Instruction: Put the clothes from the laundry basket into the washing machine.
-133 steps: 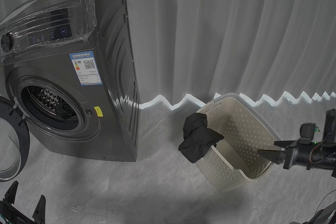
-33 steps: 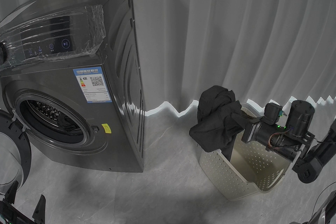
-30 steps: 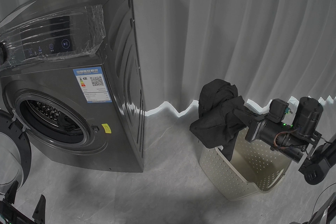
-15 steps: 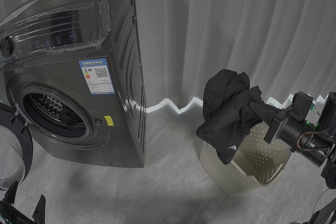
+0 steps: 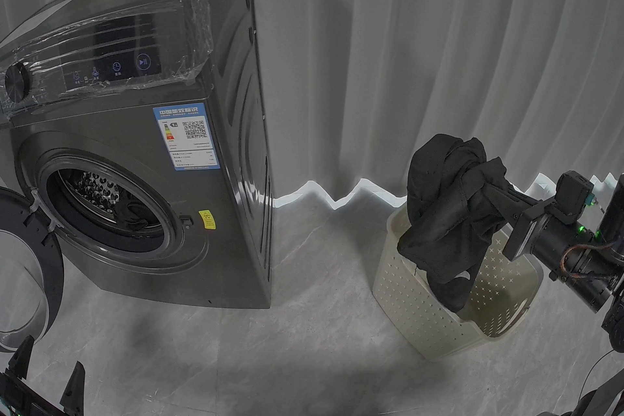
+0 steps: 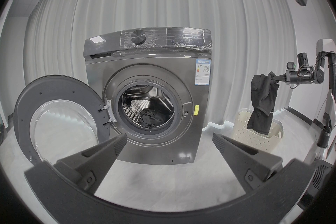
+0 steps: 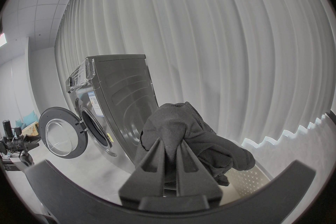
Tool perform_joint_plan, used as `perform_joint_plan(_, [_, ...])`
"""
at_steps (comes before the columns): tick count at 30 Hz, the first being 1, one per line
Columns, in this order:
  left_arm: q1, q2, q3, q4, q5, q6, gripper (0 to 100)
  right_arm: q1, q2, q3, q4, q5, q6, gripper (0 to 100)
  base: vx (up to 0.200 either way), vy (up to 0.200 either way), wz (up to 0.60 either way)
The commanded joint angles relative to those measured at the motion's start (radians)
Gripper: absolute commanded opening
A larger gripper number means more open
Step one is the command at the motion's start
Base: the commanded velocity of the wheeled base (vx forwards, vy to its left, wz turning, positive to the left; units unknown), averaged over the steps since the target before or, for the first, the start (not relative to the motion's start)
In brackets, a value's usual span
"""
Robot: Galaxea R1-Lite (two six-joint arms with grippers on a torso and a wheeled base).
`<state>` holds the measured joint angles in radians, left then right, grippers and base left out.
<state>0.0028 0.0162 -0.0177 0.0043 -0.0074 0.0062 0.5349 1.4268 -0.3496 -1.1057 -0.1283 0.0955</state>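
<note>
A black garment (image 5: 455, 209) hangs bunched from my right gripper (image 5: 500, 193), which is shut on its upper part, above the cream laundry basket (image 5: 416, 307). The cloth's lower end dangles inside the basket. In the right wrist view the fingers (image 7: 157, 158) pinch the black garment (image 7: 196, 137). The grey washing machine (image 5: 162, 177) stands to the left with its round door (image 5: 26, 281) swung open. A dark garment (image 6: 152, 118) lies in the drum. My left gripper (image 6: 168, 136) is open, low in front of the machine, holding nothing.
White curtains (image 5: 422, 47) hang behind the machine and the basket. Bare grey floor (image 5: 312, 320) separates the washing machine from the basket. The open door juts out on the machine's left side, near my left gripper (image 5: 45, 381).
My right gripper, open beside the basket before, has shut on the black garment draped over the rim and lifted it up. The head camera shifted a little. The left gripper shifted too, at the same height.
</note>
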Motion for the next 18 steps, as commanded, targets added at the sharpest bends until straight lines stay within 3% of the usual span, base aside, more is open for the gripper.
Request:
perform_joint_plan(1, [0.000, -0.016, 0.016, 0.000, 0.000, 0.000, 100, 0.004, 0.000, -0.002, 0.000, -0.001, 0.000, 0, 0.000, 0.200, 0.00])
perform_joint_plan(18, [0.000, -0.016, 0.016, 0.000, 0.001, 0.000, 100, 0.040, 0.001, -0.003, -0.003, -0.001, 0.001, 0, 0.000, 0.200, 0.00])
